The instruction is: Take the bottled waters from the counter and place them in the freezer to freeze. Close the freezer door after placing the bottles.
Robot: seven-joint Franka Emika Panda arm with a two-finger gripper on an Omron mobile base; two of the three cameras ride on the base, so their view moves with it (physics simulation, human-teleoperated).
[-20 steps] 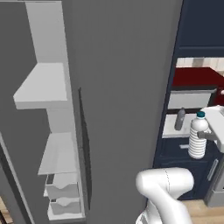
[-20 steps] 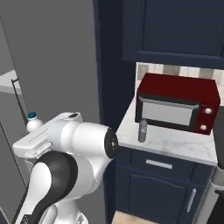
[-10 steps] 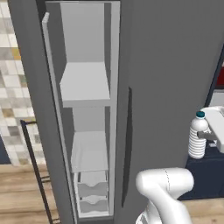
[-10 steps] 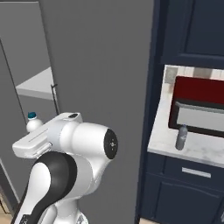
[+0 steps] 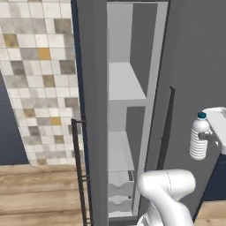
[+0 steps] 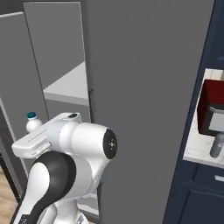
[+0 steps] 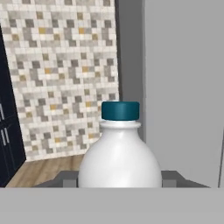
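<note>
The gripper (image 7: 119,178) is clenched on one upright blue-capped water bottle (image 5: 198,141), held right of the open freezer (image 5: 126,88). A second, grey bottle (image 6: 216,145) stands on the counter (image 6: 197,155) by one red microwave (image 6: 213,107), far right.

A wall of small mosaic tiles (image 5: 37,75) in white, grey, beige and ochre is seen at the left of the left base view and again in the hand view. Below it, a floor of light wooden planks (image 5: 39,194) is laid. Dark navy cabinetry (image 6: 194,192) is seen at the right of the right base view, where a dark red microwave (image 6: 213,109) is set. The lighting is even and soft.
</note>
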